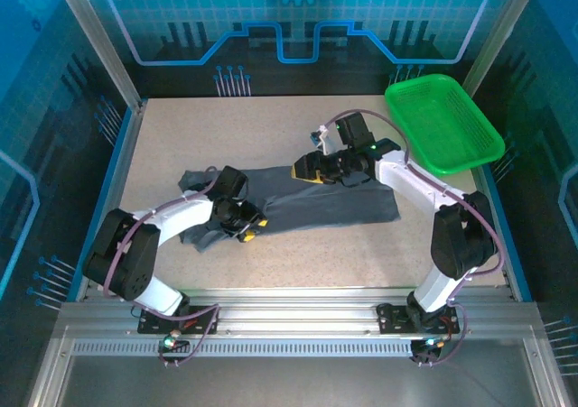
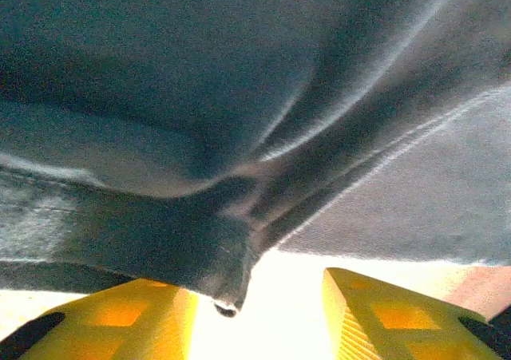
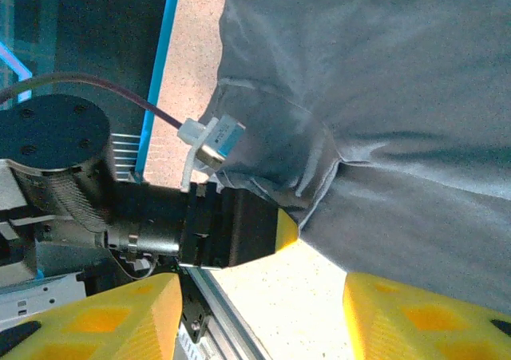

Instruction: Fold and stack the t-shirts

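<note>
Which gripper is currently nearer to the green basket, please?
Right. The right gripper is over the far edge of the t-shirt, with the green basket off to its right. The left gripper is farther away, at the shirt's near edge toward the left.

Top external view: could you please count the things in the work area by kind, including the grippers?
Dark slate-grey t-shirt: 1
Green basket: 1
Grippers: 2, the left gripper and the right gripper, both open
Total: 4
</note>
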